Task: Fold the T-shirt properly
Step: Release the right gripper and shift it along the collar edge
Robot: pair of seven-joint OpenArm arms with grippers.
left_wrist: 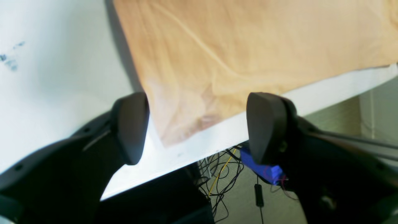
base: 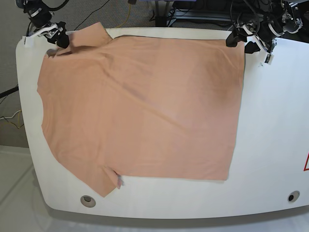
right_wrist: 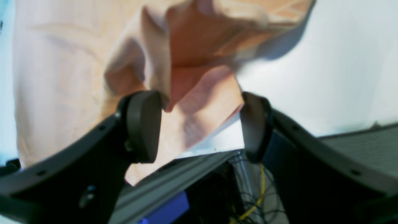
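Note:
The peach T-shirt point(base: 145, 106) lies spread flat on the white table point(base: 270, 145), hem toward the right and sleeves toward the left. My left gripper point(base: 245, 42) hovers at the shirt's far right hem corner. In the left wrist view that gripper point(left_wrist: 199, 127) is open, and the corner of the T-shirt point(left_wrist: 186, 118) lies on the table between its fingers. My right gripper point(base: 60, 38) is at the far left sleeve. In the right wrist view it point(right_wrist: 199, 124) stands open, with the rumpled sleeve of the T-shirt point(right_wrist: 202, 93) between its pads.
The table's far edge runs just behind both grippers, with tangled cables point(left_wrist: 220, 174) and a blue part point(left_wrist: 261, 168) below it. Two round holes point(base: 87, 200) point(base: 292, 196) sit near the front edge. A bare white strip of table lies right of the shirt.

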